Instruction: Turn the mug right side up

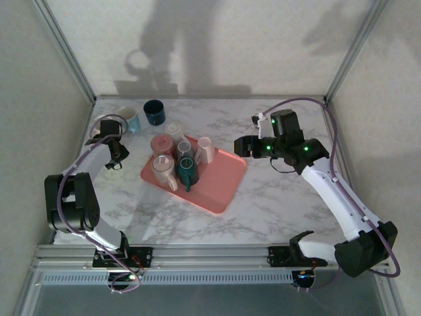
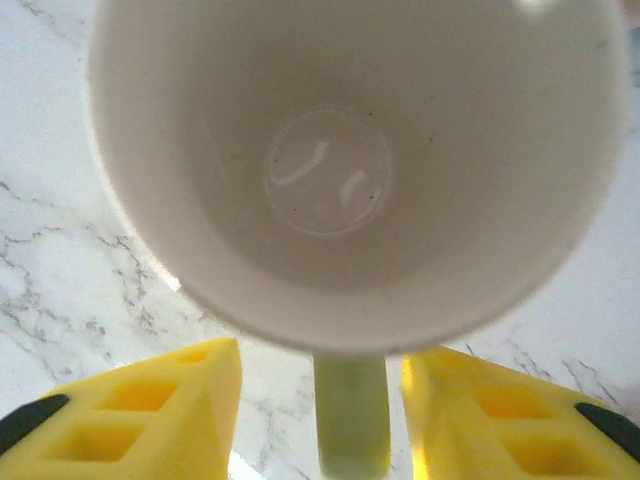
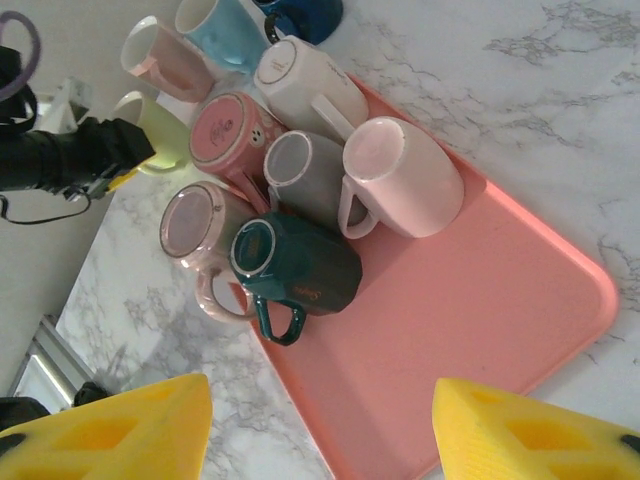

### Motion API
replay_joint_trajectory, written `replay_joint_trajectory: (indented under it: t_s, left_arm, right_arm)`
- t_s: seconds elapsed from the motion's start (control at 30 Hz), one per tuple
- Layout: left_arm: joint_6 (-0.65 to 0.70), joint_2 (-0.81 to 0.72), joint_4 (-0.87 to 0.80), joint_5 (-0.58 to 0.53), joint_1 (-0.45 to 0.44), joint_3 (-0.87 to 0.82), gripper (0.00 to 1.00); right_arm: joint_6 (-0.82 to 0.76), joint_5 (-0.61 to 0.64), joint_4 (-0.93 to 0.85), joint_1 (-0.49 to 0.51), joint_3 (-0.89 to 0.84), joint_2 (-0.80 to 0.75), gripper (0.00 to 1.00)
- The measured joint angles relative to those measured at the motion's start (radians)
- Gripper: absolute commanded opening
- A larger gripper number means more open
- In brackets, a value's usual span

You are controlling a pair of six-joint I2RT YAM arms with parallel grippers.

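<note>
A pale green mug (image 2: 330, 180) stands right side up on the marble, its white inside facing the left wrist camera. My left gripper (image 2: 320, 362) straddles its green handle (image 2: 352, 410). The yellow fingers (image 2: 190, 400) are open, with a gap on each side of the handle. From the right wrist view the same mug (image 3: 160, 140) shows beside the black left gripper at the table's left. From above, the left gripper (image 1: 116, 151) sits left of the tray. My right gripper (image 1: 245, 146) hovers open by the tray's right side with nothing between its fingers (image 3: 150, 425).
A pink tray (image 1: 220, 184) holds several mugs, upside down or on their sides, among them a dark green one (image 3: 295, 265) and a pale pink one (image 3: 405, 175). A light blue mug (image 1: 128, 120) and a dark blue mug (image 1: 154, 112) stand upright behind the tray.
</note>
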Motion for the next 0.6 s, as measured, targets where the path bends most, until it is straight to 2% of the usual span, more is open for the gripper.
replay_joint_trajectory:
  t_s: [0.13, 0.3, 0.47, 0.6]
  left_arm:
    - [0.000, -0.086, -0.019, 0.042, 0.000, -0.002, 0.50]
    - [-0.001, -0.250, -0.001, 0.180, 0.000, -0.056, 0.50]
    - [0.018, -0.417, 0.047, 0.394, -0.007, -0.150, 0.49]
    - [0.051, -0.467, 0.065, 0.542, -0.021, -0.167, 0.50]
  right_arm:
    - [-0.004, 0.037, -0.040, 0.000, 0.023, 0.014, 0.59]
    - [-0.007, 0.115, -0.127, 0.035, 0.098, 0.080, 0.57]
    - [0.010, 0.189, -0.179, 0.161, 0.124, 0.170, 0.57]
    - [0.072, 0.228, -0.179, 0.259, 0.124, 0.246, 0.57]
